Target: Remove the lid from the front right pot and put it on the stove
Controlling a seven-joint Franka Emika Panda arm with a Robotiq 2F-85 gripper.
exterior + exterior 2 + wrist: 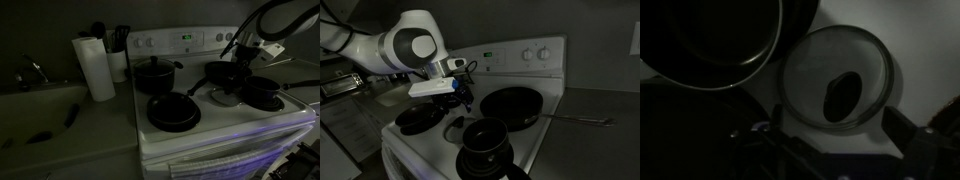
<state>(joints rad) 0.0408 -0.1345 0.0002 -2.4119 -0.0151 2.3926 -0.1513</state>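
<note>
Lid: the lid [835,88] is lying flat on the white top of the stove [230,126] with its knob [838,97] facing up. In the wrist view, bare white surface is showing around most of its rim.
Pot: the front right pot [263,95] is sitting on its burner and looks uncovered. In an exterior view the lid is resting near it.
Gripper: the gripper [458,97] is hanging over the lid with its fingers spread wide and is holding nothing. The pictures are dim, so I am judging this from the wrist view, where one finger [915,142] is showing at the lower right, clear of the lid's edge.
Step in hand: as I read it, the lid is already set down and the arm is backing away, so the task looks all but done.
Doing it well: the arm should be rising straight up with the fingers kept wide until they are above the knob. A sideways sweep at this height risks catching the knob and sliding the lid.
Neighbour: a dark pan [710,40] is sitting just beside the lid's rim. I cannot tell whether the two are touching, so any nudge towards it is worth avoiding.
Risk: a smooth lid on a smooth stove top is likely to skid if it is bumped.
</note>
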